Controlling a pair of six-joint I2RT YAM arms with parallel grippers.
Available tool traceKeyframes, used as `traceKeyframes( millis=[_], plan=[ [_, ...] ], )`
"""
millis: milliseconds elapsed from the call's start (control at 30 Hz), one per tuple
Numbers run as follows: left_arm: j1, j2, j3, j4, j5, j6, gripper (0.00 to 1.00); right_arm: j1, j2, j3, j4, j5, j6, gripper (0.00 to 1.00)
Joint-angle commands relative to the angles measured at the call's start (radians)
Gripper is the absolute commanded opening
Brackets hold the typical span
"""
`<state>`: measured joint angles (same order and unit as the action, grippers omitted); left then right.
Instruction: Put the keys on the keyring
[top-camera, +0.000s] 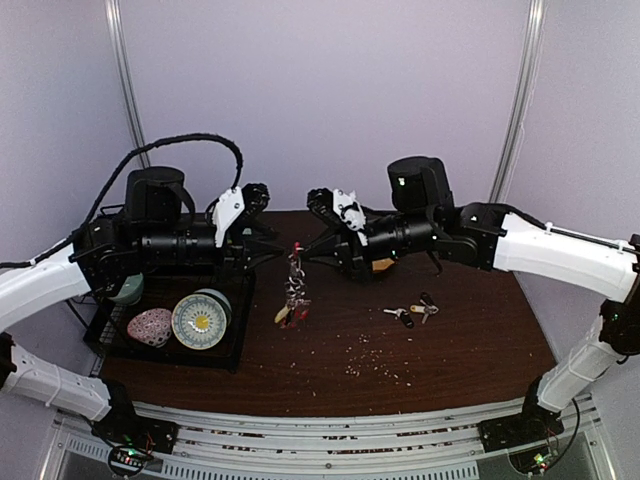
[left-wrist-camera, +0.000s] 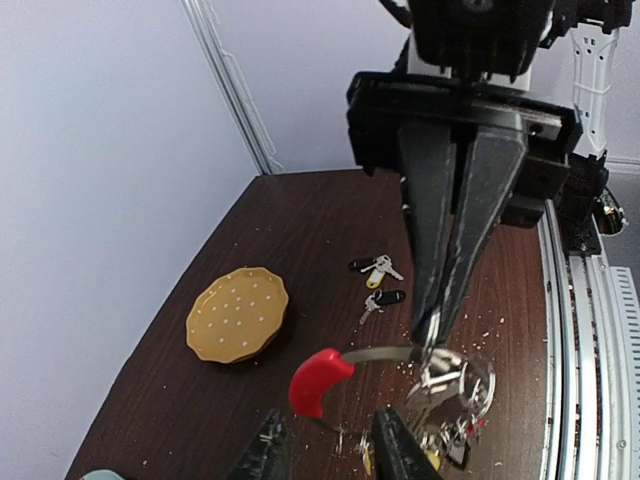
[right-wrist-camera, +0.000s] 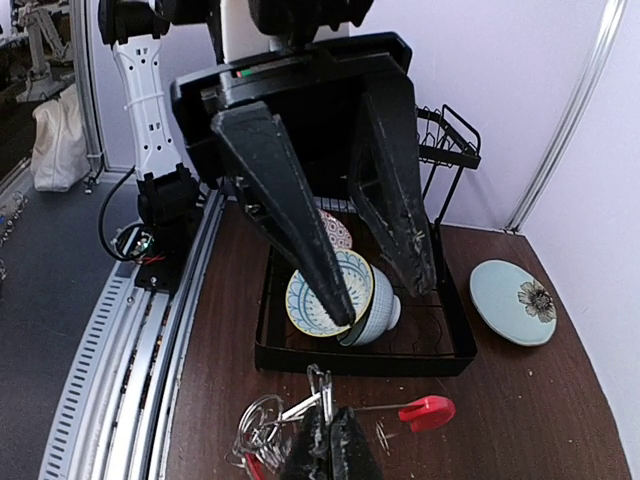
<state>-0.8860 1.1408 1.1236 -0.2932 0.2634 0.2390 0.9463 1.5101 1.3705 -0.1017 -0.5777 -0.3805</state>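
The keyring (top-camera: 294, 290) hangs over the middle of the brown table, a bunch of silvery loops and tags below a wire with a red curved section (left-wrist-camera: 320, 380). My right gripper (right-wrist-camera: 328, 445) is shut on the keyring's top loop (right-wrist-camera: 318, 385). My left gripper (left-wrist-camera: 330, 460) faces it from the left, open, its fingers (right-wrist-camera: 300, 230) apart on either side of the red section and touching nothing. Loose keys (top-camera: 410, 314) with black and yellow heads lie on the table to the right; in the left wrist view these keys (left-wrist-camera: 378, 272) lie beyond the ring.
A black dish rack (top-camera: 170, 352) at the left holds a patterned bowl (right-wrist-camera: 345, 295) and a pink speckled dish (top-camera: 150, 327). A yellow dotted plate (left-wrist-camera: 238, 313) and a pale blue plate (right-wrist-camera: 512, 302) lie on the table. Crumbs (top-camera: 375, 360) are scattered near the front.
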Motion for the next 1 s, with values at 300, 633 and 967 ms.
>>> traceKeyframes(
  millis=[300,633,967],
  plan=[
    [-0.024,-0.009,-0.228,0.463,0.259,-0.062,0.34,0.003,-0.102,-0.231,0.568,-0.087,0.331,0.0],
    [-0.038,0.023,-0.215,0.46,0.129,-0.068,0.21,0.019,-0.091,-0.304,0.772,-0.093,0.442,0.0],
    [-0.058,0.006,-0.246,0.511,0.05,-0.101,0.0,0.026,-0.095,-0.35,0.855,-0.044,0.508,0.0]
  ],
)
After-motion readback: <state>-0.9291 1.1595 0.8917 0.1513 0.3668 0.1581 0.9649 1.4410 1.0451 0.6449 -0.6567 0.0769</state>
